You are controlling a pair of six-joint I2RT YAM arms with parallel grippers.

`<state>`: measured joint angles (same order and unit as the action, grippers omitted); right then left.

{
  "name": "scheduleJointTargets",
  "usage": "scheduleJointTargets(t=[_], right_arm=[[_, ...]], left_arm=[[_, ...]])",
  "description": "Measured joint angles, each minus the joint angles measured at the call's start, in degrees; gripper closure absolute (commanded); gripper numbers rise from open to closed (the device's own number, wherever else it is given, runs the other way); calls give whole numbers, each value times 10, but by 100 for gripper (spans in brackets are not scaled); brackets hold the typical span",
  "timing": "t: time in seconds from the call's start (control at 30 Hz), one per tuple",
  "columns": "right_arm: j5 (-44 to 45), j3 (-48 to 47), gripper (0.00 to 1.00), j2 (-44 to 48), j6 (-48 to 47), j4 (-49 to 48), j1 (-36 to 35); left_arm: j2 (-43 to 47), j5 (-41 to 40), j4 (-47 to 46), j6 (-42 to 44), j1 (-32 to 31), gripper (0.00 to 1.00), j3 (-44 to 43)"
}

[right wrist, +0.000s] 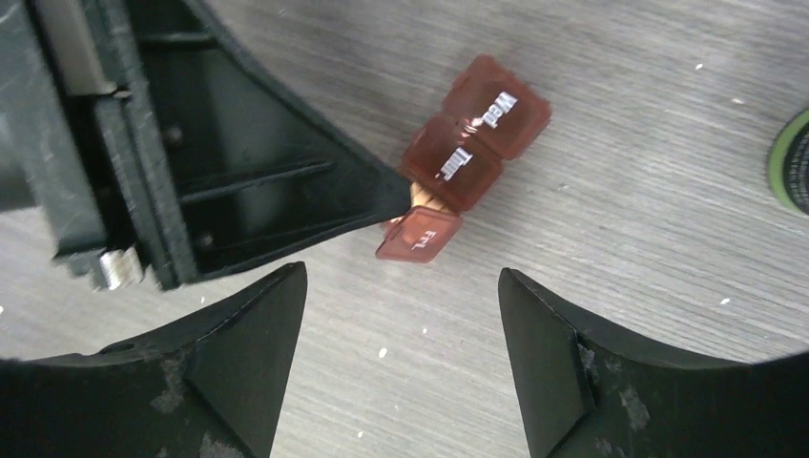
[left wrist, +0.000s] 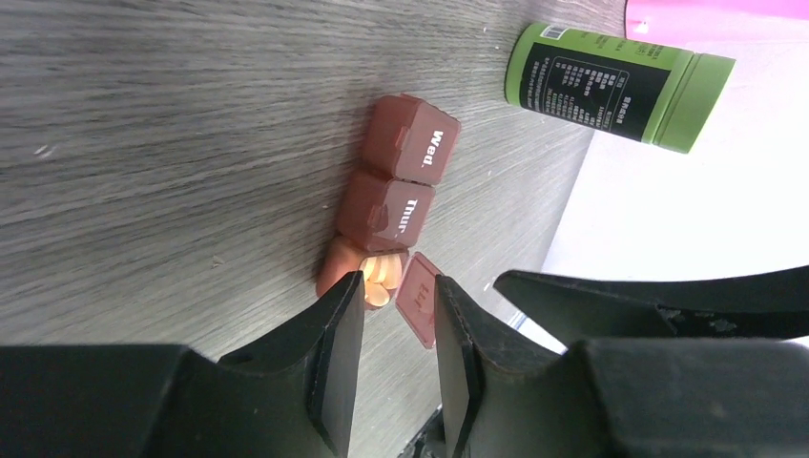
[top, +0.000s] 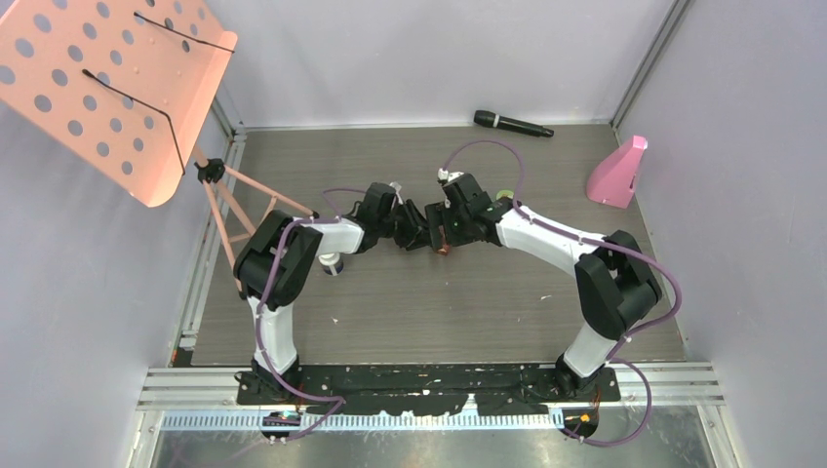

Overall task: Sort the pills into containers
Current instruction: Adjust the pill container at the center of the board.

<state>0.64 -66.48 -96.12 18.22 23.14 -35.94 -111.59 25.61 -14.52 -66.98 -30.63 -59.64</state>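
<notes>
The pill case is laid flat on the wooden table, just ahead of the tips of both grippers. It is made of three brown boxes joined in a row, marked Wed, Thu and Fri. The Wed and Thu boxes are shut. The Fri lid is flipped open, and pale pills are seen inside that box.

The left gripper is placed right at the open box. Its fingers are set close together with a thin gap between them, and the open lid and the pills are seen at that gap. The lid is not pinched. In the right wrist view, one left fingertip is seen touching the case at the open box.

The right gripper is spread wide, and nothing is held in it. The case is seen just past its fingertips, apart from them.

The green bottle is found beyond the case from the left gripper. The white bottle is stood well behind the left gripper, beside the left arm.
</notes>
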Motion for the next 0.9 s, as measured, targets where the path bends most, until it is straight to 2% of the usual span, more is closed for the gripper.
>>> scheduleJointTargets(t=[0.37, 0.43, 0.5, 0.57, 0.7, 0.9], right_arm=[[79, 15, 30, -47, 21, -48, -4], [85, 15, 35, -56, 23, -50, -4], [87, 15, 46, -60, 23, -51, -4], [88, 14, 52, -60, 21, -51, -4], [87, 13, 58, -60, 15, -51, -4], [87, 13, 62, -59, 3, -51, -4]], left_arm=[[26, -18, 32, 29, 7, 62, 0], [26, -18, 36, 30, 8, 62, -2], [25, -18, 42, 30, 10, 62, -4], [25, -18, 50, 31, 11, 62, -11], [24, -16, 56, 35, 11, 61, -28], [8, -11, 61, 42, 11, 61, -47]])
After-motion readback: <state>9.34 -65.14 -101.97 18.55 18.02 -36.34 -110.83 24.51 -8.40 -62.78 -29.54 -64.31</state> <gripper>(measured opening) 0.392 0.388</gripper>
